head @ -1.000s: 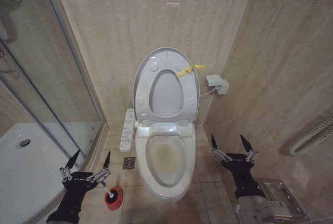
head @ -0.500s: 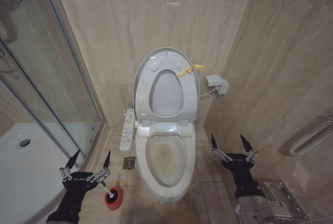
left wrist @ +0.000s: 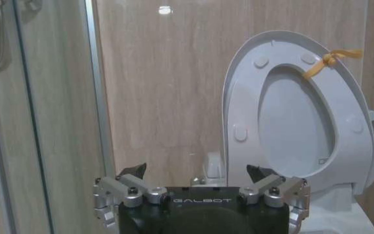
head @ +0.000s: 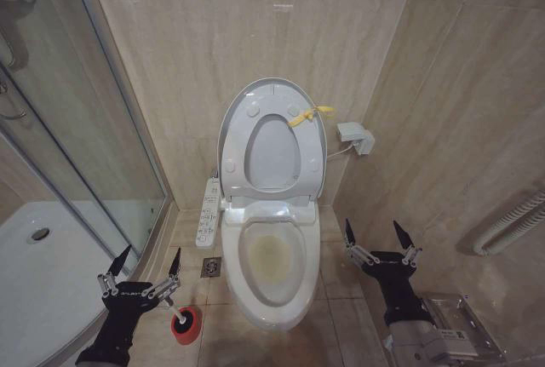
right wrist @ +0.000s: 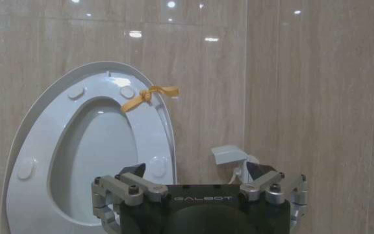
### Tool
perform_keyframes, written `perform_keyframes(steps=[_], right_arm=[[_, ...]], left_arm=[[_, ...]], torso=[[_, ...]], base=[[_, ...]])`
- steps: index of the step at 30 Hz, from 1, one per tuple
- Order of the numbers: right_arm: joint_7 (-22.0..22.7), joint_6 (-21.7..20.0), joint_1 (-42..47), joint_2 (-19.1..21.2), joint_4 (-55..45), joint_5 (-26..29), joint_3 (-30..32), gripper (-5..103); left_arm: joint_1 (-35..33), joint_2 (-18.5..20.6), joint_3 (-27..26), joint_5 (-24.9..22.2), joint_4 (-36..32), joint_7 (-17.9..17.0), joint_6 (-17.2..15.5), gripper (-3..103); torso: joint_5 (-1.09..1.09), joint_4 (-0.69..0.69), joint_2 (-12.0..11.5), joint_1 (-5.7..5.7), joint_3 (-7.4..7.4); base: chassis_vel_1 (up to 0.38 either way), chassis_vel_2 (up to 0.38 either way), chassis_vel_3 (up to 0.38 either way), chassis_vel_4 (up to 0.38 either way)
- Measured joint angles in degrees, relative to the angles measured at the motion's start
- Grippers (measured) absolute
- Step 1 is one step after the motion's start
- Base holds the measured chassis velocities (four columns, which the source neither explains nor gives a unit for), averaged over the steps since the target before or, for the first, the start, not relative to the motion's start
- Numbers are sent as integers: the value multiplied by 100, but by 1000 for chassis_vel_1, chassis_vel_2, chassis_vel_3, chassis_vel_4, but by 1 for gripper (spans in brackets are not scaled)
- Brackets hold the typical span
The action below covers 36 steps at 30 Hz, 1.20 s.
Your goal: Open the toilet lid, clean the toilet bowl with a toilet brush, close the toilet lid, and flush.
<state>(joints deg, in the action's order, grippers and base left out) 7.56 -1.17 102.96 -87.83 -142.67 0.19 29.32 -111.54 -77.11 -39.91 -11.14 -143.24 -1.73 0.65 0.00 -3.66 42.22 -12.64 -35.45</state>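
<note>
Looking down from the head camera, I see my left gripper [head: 145, 266] held well above the floor with its two black pointy fingers spread wide, holding nothing. Below and beside it sits the toilet brush [head: 179, 317], with a thin white handle standing in a round red holder on the tan tile floor [head: 341, 333]. My right gripper [head: 375, 239] hangs on the other side of the toilet, fingers spread wide too, with nothing between them.

Between my two grippers is the toilet bowl [head: 274, 256]. It is smooth, white and egg-shaped, with yellow stains inside. A long white button panel [head: 207, 212] sticks out on the side nearer my left gripper. Up past both grippers, the shiny white toilet lid [head: 272, 94] stands up against the stone-look wall [head: 255, 26], with the ring-shaped seat [head: 274, 150] folded up against it. A yellow tag [head: 308, 115] is tied at the edge. A clear glass shower door [head: 77, 129] stands beyond my left gripper.
</note>
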Motion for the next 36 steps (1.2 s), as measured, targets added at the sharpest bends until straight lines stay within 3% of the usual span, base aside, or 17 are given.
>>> perform_keyframes(steps=[36], right_arm=[[0,0,0,0,0,0,0,100]], left_arm=[[1,0,0,0,0,0,0,100]], torso=[[0,0,0,0,0]], base=[[0,0,0,0]])
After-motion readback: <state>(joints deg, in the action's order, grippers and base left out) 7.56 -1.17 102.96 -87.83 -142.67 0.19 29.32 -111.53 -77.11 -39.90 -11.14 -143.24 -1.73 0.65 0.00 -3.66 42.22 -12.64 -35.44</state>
